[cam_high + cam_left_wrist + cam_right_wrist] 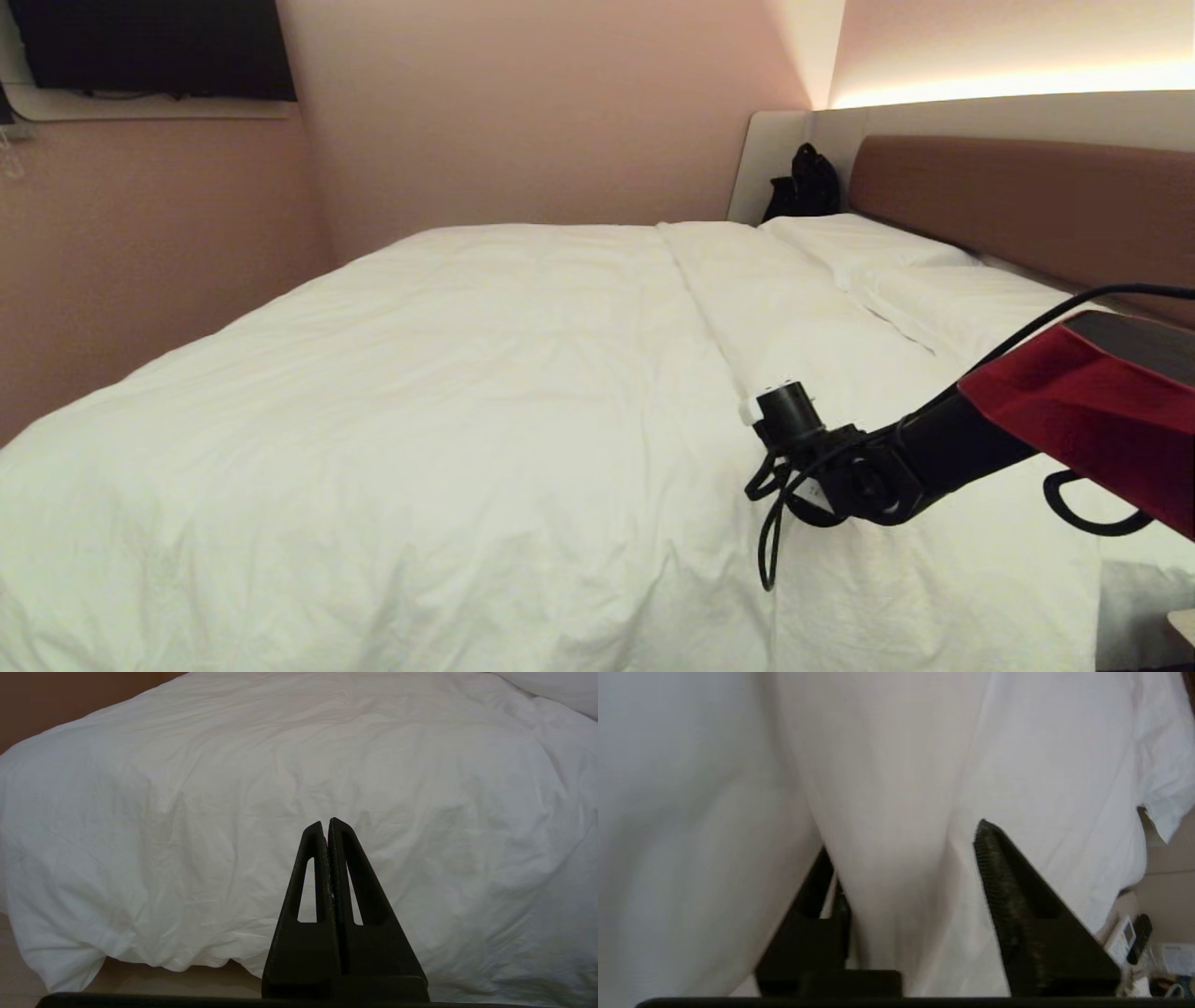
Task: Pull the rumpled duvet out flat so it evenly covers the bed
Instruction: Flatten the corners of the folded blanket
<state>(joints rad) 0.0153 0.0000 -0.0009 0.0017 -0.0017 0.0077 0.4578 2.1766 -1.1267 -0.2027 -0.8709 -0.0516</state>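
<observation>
The puffy white duvet [448,392] lies spread over most of the bed [1027,205] and hangs over its near side [233,826]. Its upper edge runs just short of the pillows. My right arm [868,476] reaches in from the right over the duvet's near part, and its fingers are hidden in the head view. In the right wrist view my right gripper [903,840] is open, with a raised fold of duvet [887,812] standing between the jaws. That fold covers most of one finger, while the other finger [1017,905] stands apart from it. My left gripper [325,823] is shut and empty, facing the hanging duvet.
Two white pillows [868,238] [971,303] lie against the brown headboard. A black bag [803,182] sits in the far corner by the wall. A dark screen [149,47] hangs on the left wall. A remote and small items [1134,938] lie beside the bed. Bare floor [140,975] shows under the duvet's hem.
</observation>
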